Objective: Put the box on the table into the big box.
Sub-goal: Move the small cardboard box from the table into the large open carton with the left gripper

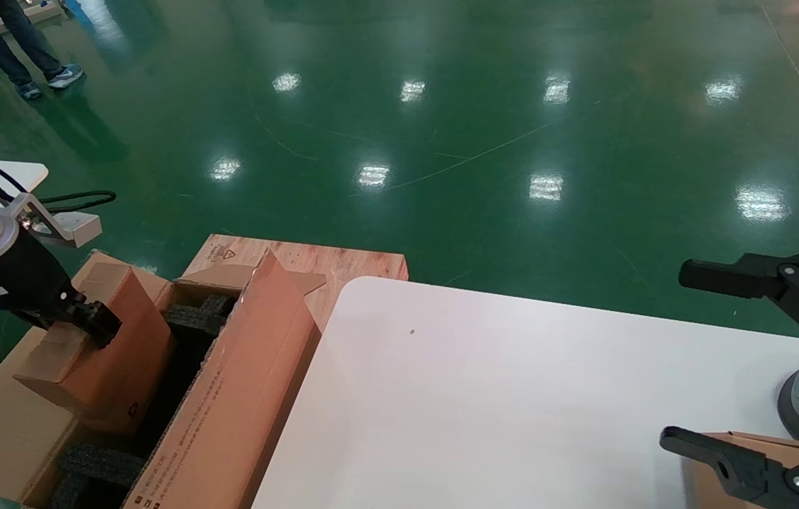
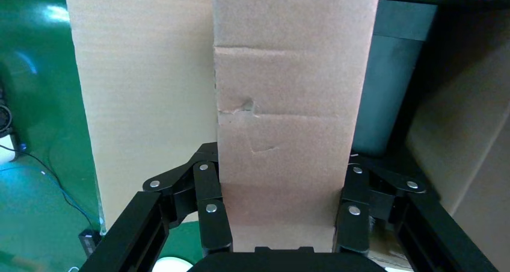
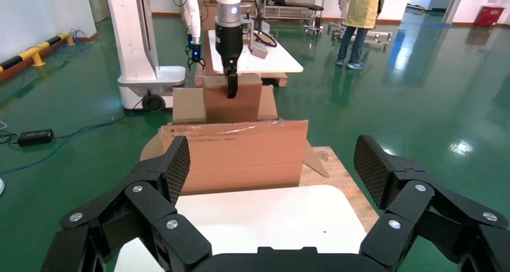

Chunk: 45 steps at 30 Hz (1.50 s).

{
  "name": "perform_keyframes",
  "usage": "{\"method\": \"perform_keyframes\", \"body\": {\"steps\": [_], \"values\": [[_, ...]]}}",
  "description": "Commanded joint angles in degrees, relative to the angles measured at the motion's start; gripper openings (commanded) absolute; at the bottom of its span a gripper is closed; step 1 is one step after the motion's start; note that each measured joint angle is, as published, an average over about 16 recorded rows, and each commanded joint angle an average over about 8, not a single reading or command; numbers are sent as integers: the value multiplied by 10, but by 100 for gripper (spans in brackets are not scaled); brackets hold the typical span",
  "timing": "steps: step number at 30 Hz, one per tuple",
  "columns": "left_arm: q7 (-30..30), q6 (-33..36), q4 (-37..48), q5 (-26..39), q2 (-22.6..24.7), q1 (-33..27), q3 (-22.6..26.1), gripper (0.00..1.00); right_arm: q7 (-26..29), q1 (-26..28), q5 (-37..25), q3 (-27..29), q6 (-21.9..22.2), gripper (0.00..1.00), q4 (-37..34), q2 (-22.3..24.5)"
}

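**Box held over the big carton, ready to go down**

Your left gripper (image 1: 92, 322) is clamped across the narrow width of the box (image 1: 106, 353), one finger on each side face, as the left wrist view shows. The box hangs tilted, its lower end already inside the big box (image 1: 244, 396) and its upper end above the rim.

Judge it as light and stiff: plain corrugated board, holding its shape under the clamp, though a small dent and creases on the face between the fingers suggest the walls give if squeezed hard. The matte surface should not slip. A hold across the short sides near one end, as you have now, looks sound.

Inside the big box you can see black foam blocks (image 1: 194, 314) at the far end and near end, with a dark cavity between them; the box is heading into that gap.

Your right gripper (image 1: 742, 360) waits wide open and empty above the table (image 1: 512, 396), beside a small tan carton (image 1: 739, 442).
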Motion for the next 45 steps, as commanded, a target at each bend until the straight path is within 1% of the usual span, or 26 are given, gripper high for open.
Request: {"method": "perform_keyframes", "body": {"steps": [1,17,28,43,44,45], "values": [[2,-5,3,0,-1,5,0,0,0,0,0,0,0,100,0,0],[18,-46,17,-8,-1,52,-9,0,0,0,0,0,0,100,0,0],[34,-89,19,-11,14,98,-16,0,0,0,0,0,0,100,0,0],[43,-120,39,-13,39,161,-20,0,0,0,0,0,0,100,0,0],[43,-120,42,-13,41,164,-20,7,0,0,0,0,0,100,0,0],[44,-121,44,-14,42,168,-20,19,0,0,0,0,0,100,0,0]]}}
